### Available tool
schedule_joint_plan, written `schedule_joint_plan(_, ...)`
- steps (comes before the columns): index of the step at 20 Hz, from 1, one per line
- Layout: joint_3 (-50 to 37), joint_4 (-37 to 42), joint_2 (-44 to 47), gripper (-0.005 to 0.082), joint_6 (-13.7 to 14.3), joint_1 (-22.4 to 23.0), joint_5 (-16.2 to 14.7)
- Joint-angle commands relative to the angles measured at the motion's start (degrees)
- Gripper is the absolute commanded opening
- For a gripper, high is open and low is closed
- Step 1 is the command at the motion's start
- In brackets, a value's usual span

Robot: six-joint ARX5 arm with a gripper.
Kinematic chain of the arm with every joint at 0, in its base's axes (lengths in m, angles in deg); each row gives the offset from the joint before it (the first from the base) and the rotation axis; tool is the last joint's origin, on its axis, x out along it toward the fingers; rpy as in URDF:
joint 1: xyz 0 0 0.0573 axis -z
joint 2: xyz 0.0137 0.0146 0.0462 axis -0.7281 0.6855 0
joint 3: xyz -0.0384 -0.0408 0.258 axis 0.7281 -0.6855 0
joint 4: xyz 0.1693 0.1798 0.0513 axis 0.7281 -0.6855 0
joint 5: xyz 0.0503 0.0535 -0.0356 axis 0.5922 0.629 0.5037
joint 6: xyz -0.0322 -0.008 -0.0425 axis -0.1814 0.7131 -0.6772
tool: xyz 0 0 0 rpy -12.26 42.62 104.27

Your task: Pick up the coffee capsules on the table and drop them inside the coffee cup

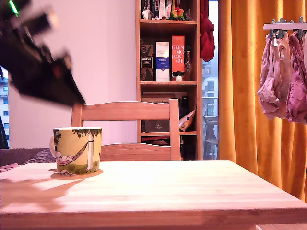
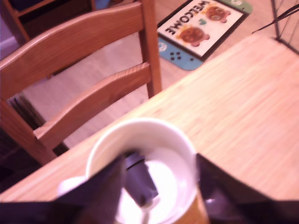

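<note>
Hovering above the coffee cup (image 2: 140,172), the claw (image 2: 156,186) gapes empty; a dark capsule (image 2: 140,179) lies inside.

My arm (image 1: 36,67) is motion-blurred and cut by the exterior view's left edge; my pincer (image 2: 159,186) is smeared, its gape unreadable; the cup's (image 2: 140,135) rim is in plain view below it.
</note>
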Motion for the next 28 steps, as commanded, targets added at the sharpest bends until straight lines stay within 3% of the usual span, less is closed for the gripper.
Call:
schedule_joint_plan(1,-0.2,-1.53,-2.86,-0.0019,-0.87,0.17,-0.52)
schedule_joint_plan(9,-1.22,-8.9,-13.75,-0.0019,-1.6,0.17,-0.44)
schedule_joint_plan(14,-3.91,-11.5,-20.55,-0.0019,-3.06,-0.11,2.8)
schedule_joint_plan(19,-4.37,-15.85,-25.64,-0.0019,-4.26,-1.25,3.61)
schedule_joint_plan(27,-15.93,-16.31,-37.92,-0.0019,-11.06,-2.29,5.66)
schedule_joint_plan(28,-17.44,-16.02,-39.34,-0.0019,-14.03,-2.29,6.27)
